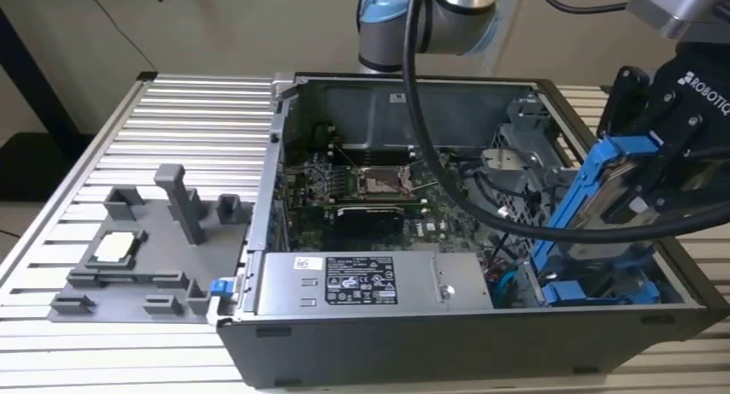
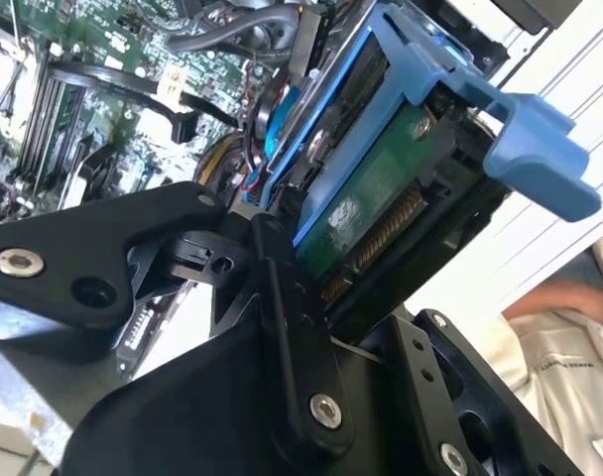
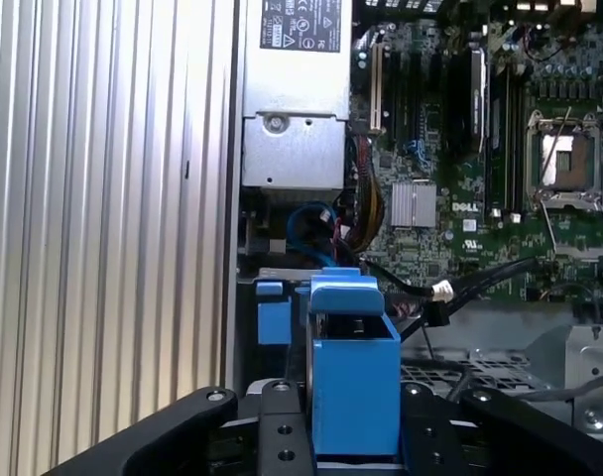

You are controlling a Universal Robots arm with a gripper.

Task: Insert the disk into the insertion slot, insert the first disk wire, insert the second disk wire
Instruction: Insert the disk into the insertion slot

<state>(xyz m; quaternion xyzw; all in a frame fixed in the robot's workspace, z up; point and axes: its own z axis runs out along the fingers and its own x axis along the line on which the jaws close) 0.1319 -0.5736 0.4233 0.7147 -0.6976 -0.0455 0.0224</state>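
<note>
Fingers point(image 2: 279, 273) clamp tight on the disk point(image 1: 604, 193), which is tilted on edge with its lower end at the slot point(image 1: 621, 274), four o'clock in the computer case point(image 1: 365, 351). The first step seems to be in hand, and seating it calls for a carrier square to the slot.

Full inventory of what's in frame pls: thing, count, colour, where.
case: one, black, open, centre of table
power supply: one, grey with labels, along the case's near wall
motherboard: one, green, case floor
fixture: one, grey, on the table at the exterior view's left
table: one, ribbed silver, under everything
disk: one, silver in blue carrier, tilted over the case at the exterior view's right
arm: one, grey and blue, behind the case
gripper: one, black, clamped on the disk
</note>
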